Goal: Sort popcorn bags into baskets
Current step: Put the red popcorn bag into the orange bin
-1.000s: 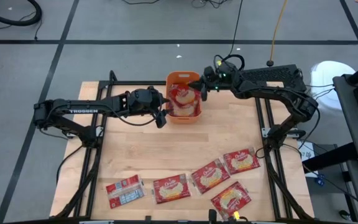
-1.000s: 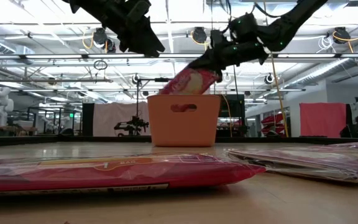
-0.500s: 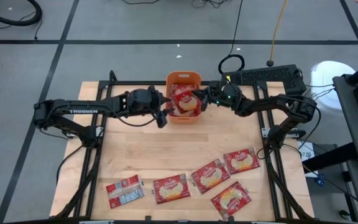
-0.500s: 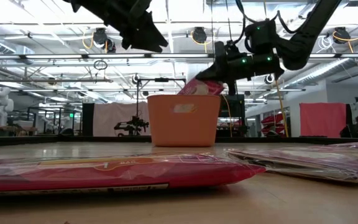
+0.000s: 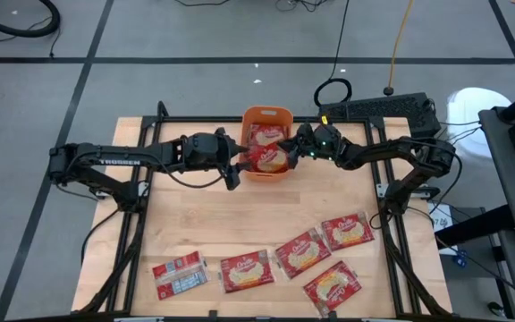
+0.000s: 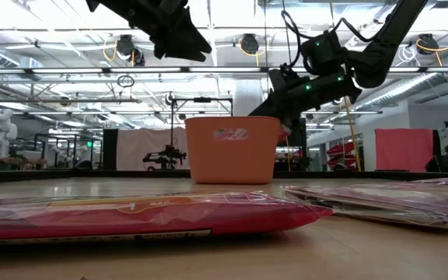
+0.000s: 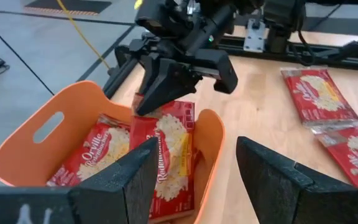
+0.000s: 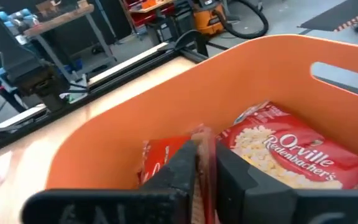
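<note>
Inside the basket [image 5: 266,116], the right claw [image 7: 143,107] pinches a bag's [image 7: 166,152] edge; flat, light, slippery film, best gripped there. Left claw [image 5: 232,168] waits wide beside it.

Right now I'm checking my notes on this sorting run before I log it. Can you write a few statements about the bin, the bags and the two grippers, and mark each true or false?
1. The orange bin stands at the far edge of the table. True.
2. The bin is empty. False: popcorn bags lie inside it.
3. The right gripper is at the bin, its fingers on either side of the end of a bag that leans inside. True.
4. The left gripper holds a bag. False: it is open and empty, beside the bin.
5. Five loose bags lie along the near side of the table. True.
6. All loose bags lie label up. False: one shows its grey-blue side.
</note>
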Controlling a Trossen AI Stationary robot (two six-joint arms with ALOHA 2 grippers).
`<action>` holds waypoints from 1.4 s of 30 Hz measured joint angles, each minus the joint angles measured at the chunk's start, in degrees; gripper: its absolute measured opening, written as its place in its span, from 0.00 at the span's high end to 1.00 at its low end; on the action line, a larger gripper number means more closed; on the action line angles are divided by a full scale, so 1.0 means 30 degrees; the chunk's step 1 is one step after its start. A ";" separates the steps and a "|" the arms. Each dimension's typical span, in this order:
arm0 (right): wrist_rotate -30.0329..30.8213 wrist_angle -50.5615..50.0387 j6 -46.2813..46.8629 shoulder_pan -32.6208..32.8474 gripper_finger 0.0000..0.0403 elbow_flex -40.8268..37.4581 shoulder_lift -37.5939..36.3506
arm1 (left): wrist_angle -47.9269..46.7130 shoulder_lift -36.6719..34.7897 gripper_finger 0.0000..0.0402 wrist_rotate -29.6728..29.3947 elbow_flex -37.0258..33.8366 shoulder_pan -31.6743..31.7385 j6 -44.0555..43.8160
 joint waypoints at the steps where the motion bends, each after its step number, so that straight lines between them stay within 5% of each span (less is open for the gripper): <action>1: -0.0250 0.0000 0.0000 -0.0075 0.89 0.0000 0.0000 | -0.0062 0.0000 0.46 -0.0021 0.0000 -0.0078 0.0042; 7: -0.3724 -0.1761 0.0697 -0.1252 0.77 0.0424 -0.0425 | -0.0137 0.0000 0.46 -0.0022 0.0000 -0.0206 0.0042; 15: -0.4969 -1.4536 -0.3649 -0.2228 0.61 0.6298 -0.0729 | -0.0009 0.0000 0.46 -0.0029 0.0000 -0.0155 0.0094; 20: -0.4941 -1.9330 -0.6050 -0.2489 0.54 1.0322 0.0511 | 0.0256 0.0000 0.46 -0.0036 0.0000 -0.0155 0.0086; 32: -0.5640 -2.6529 -1.1378 -0.3051 0.54 1.7253 0.6662 | 0.0269 0.0007 0.46 -0.0044 0.0000 -0.0237 -0.0071; 42: -0.7032 -2.8684 -1.4427 -0.3536 0.49 2.0487 0.8691 | 0.0149 0.0007 0.46 -0.0058 0.0000 -0.0293 -0.0012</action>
